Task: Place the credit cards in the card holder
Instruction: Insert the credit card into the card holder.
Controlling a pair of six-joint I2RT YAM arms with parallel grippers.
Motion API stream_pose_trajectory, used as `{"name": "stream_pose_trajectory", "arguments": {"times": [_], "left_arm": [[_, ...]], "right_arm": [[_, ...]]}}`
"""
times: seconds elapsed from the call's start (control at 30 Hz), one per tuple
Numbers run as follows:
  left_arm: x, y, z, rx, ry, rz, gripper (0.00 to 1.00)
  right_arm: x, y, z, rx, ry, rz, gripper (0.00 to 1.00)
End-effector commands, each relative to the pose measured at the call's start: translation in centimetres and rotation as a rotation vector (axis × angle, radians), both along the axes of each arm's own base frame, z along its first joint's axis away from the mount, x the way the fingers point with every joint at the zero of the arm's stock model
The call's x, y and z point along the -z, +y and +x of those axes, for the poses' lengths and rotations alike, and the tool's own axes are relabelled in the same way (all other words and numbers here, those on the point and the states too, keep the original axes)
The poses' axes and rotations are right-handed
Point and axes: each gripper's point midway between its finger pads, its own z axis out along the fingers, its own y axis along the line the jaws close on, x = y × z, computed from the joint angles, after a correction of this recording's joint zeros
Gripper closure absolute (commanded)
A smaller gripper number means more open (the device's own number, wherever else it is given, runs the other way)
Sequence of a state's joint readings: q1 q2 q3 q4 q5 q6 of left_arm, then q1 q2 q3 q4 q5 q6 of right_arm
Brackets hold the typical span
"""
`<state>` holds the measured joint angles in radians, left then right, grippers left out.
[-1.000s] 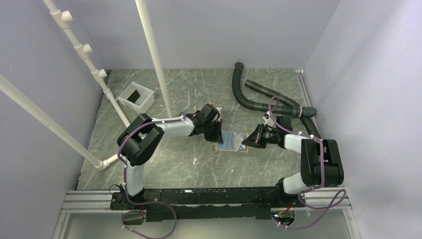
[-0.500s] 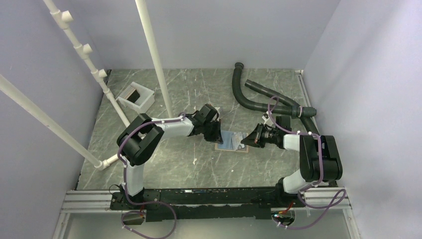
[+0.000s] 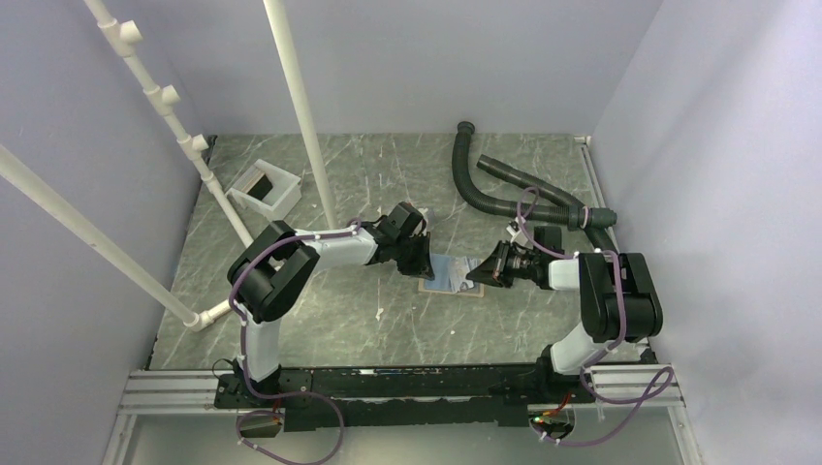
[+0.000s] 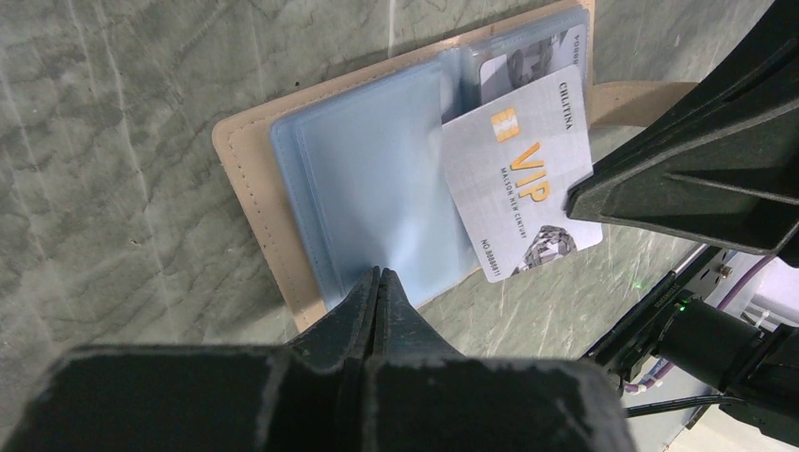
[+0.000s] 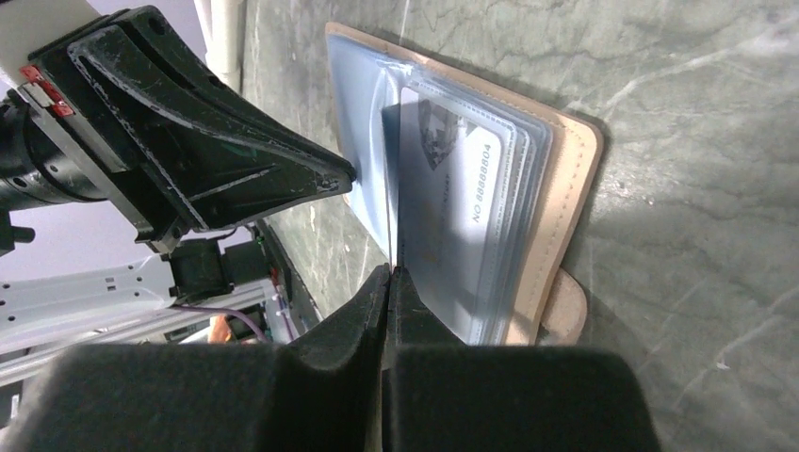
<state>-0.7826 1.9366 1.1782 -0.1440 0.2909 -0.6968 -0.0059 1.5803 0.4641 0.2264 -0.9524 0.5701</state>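
I have the wallet point(image 3: 451, 275) lying open and flat on the green marbled table point(image 3: 388, 329), just ahead of the two arms and between their tips. Its tan cover faces down and its stack of clear sleeves point(image 4: 367, 179) faces up. The snap tab point(image 5: 565, 306) sticks out on the side nearest my right arm.

My left gripper point(image 4: 379, 280) is fully closed, fingers pressed together. Its tips sit right on the edge of the topmost sleeve. I cannot tell whether it is nipping that sleeve or only resting against it.

My right gripper point(image 5: 391, 276) is closed too, and it is pinching the edge of a silver card point(image 4: 523, 179) with gold lettering. That card sits crooked. No side is tucked under the sleeves, and the whole card hangs out over the far half and slightly past the wallet's edge. A grey card point(image 4: 529, 58) is already seated in a pocket, partly covered by the silver one.

Over by the left wall I see a white tray point(image 3: 283, 200) well apart from the wallet, with something dark inside it. Black hoses point(image 3: 528, 183) lie at the back right, and white pipes point(image 3: 301, 107) slant across the left side.
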Motion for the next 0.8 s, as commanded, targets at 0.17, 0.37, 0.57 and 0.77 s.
{"name": "stream_pose_trajectory", "arguments": {"times": [0.17,0.37,0.57,0.77], "left_arm": [[2.2,1.6,-0.5,-0.009,0.029,0.082,1.00],[2.2,1.7,-0.6,-0.008,0.031,0.082,1.00],[2.2,1.7,-0.7,-0.007,0.038,0.075,1.00],[1.9,1.3,-0.6,-0.001,0.041,0.057,1.00]], "right_arm": [[0.1,0.8,1.4,-0.030,-0.075,-0.020,0.98],[0.3,0.6,2.5,0.009,-0.077,-0.045,0.98],[0.5,0.6,3.3,0.048,-0.079,-0.030,0.98],[0.5,1.2,3.3,0.056,-0.083,-0.023,0.98]]}}
